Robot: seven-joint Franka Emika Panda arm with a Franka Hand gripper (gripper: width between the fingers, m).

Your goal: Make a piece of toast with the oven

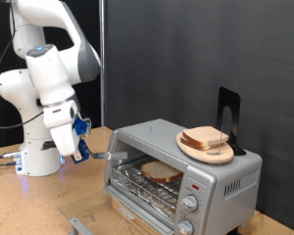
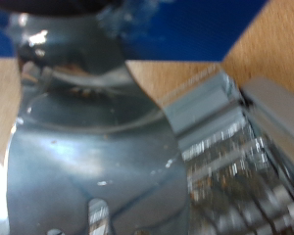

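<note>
We see the oven (image 1: 181, 166) on the wooden table (image 1: 29, 211), its door (image 1: 147, 204) let down, with the piece of toast (image 1: 161, 172) lying flat on the rack inside. More bread (image 1: 208, 139) sits on a plate (image 1: 186, 147) on the oven's roof, beside a black stand (image 1: 228, 116). The hand (image 1: 78, 151) reaches in from the exterior view's left, close to the oven's upper left corner; its fingers are closed on a metal spatula. The wrist view is blurred, showing mostly shiny metal close up. We judge the slice light, soft and easily crushed; it is best taken gently by its firmer crust edge, the oven by its door handle.
</note>
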